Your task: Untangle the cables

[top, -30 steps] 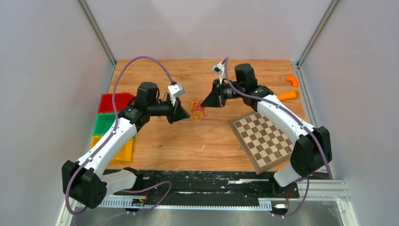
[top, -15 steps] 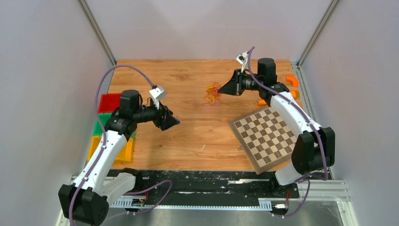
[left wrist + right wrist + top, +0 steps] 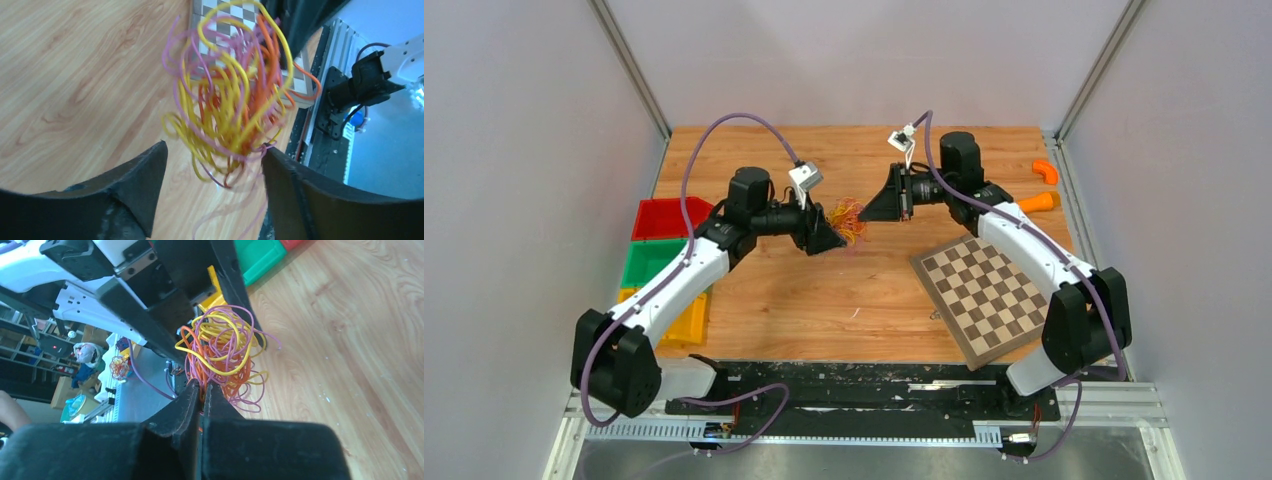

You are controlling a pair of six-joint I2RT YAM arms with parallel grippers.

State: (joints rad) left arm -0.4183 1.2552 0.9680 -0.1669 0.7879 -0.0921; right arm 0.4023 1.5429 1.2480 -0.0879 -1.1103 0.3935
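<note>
Wood-grain table (image 3: 824, 290) fills the floor of my grey-walled cell, and no strand lies sorted out on it. By my reckoning the job has hardly begun: the cables (image 3: 849, 218) are one knotted ball, hanging between my two arms over the middle of the board, left of the checkerboard (image 3: 984, 295) and well apart from the red bin (image 3: 664, 218) and green bin (image 3: 649, 262) at the left edge.

My right gripper (image 3: 202, 387) is pinched tight on the cables (image 3: 222, 347), its fingers pressed together with orange loops running into the seam. My left gripper (image 3: 213, 150) gapes wide, one finger on each side of the lower part of the cables (image 3: 230, 95), and I see no firm contact on that side. What remains is everything that matters: take a second hold, draw one loop free of the rest, and repeat for each colour.

Much is hard for me to make out. Yellow, orange and pink-violet strands cross so thickly that I cannot count them or find a single free end. Which strand my right fingers actually hold is hidden inside the pinch. The lowest loops blur in my left wrist view, and from above the ball is too small to show any of its structure. A thin pink tail trails downward out of frame.
</note>
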